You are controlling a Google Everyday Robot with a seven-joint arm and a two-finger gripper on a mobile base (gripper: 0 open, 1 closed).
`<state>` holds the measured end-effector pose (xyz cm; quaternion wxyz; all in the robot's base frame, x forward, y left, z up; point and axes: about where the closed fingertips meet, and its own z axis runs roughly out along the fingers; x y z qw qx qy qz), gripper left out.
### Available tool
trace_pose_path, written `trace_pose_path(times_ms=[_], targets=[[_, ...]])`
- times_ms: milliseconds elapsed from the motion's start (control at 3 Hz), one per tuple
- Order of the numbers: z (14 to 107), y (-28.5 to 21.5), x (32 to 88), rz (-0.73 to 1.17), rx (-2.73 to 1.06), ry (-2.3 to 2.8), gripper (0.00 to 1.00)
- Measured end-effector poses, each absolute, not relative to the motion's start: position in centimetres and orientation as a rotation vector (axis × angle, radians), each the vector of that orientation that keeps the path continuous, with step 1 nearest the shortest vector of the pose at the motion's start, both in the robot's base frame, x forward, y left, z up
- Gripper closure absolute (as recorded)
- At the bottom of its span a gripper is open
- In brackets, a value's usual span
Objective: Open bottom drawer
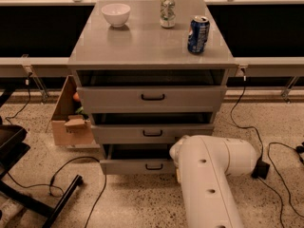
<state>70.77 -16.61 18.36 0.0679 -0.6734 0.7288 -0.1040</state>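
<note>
The grey cabinet [152, 51] has three drawers, each standing a little way out. The bottom drawer [137, 166] is the lowest and shallowest, with a plain grey front and a small black bar handle [154, 166]. A dark gap shows above its front. My white arm [209, 175] reaches in from the lower right and covers the drawer's right end. My gripper is hidden behind the arm's rounded end, close to the right end of the bottom drawer front.
A white bowl [116, 14], a silver can [166, 12] and a blue can [198, 34] stand on the cabinet top. A cardboard box [71, 118] sits left of the cabinet. Cables [76, 175] trail on the floor, and a black chair base [28, 194] is at the lower left.
</note>
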Motion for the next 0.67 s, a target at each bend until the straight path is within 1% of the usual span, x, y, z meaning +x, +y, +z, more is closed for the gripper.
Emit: trace_pose_path(times_ms=[333, 667], targets=[[17.7, -16.4, 69.9, -0.286, -2.047, 2.216, 0.0], [16.9, -15.4, 65.0, -0.256, -2.151, 2.277, 0.27]])
